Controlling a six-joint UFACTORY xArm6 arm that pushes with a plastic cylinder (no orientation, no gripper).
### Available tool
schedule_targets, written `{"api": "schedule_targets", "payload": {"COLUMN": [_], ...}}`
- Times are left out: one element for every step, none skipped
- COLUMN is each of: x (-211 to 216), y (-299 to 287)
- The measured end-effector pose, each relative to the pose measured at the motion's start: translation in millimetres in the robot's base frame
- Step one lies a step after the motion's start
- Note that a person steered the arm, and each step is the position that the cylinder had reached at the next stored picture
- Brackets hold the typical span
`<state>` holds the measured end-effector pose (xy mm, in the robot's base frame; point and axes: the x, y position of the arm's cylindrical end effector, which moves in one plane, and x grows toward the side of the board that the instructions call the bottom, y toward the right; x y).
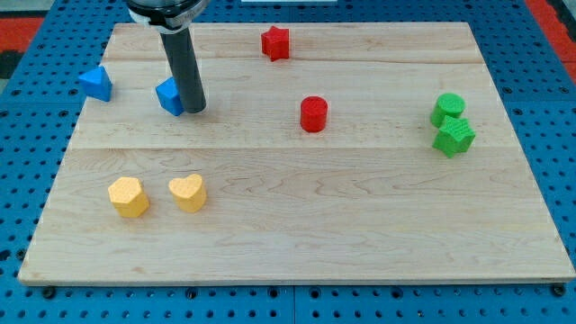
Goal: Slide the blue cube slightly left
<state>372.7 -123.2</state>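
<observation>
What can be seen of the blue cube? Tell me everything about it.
The blue cube is a small, solid, matte block, plain blue all over. It sits flat on the wooden board in the view's upper left, turned so a corner faces the view's left. Its right side is hidden behind my rod, and my tip stands right against that side, apparently touching it. Another blue block lies apart to its left.

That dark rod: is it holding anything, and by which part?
Nothing is held; my tip only presses against the right side of the blue cube.
</observation>
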Motion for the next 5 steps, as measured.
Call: {"api": "schedule_targets", "payload": {"x": [-9,-34,-39,-94,-105], "y": [65,36,-15,-48,-154]}}
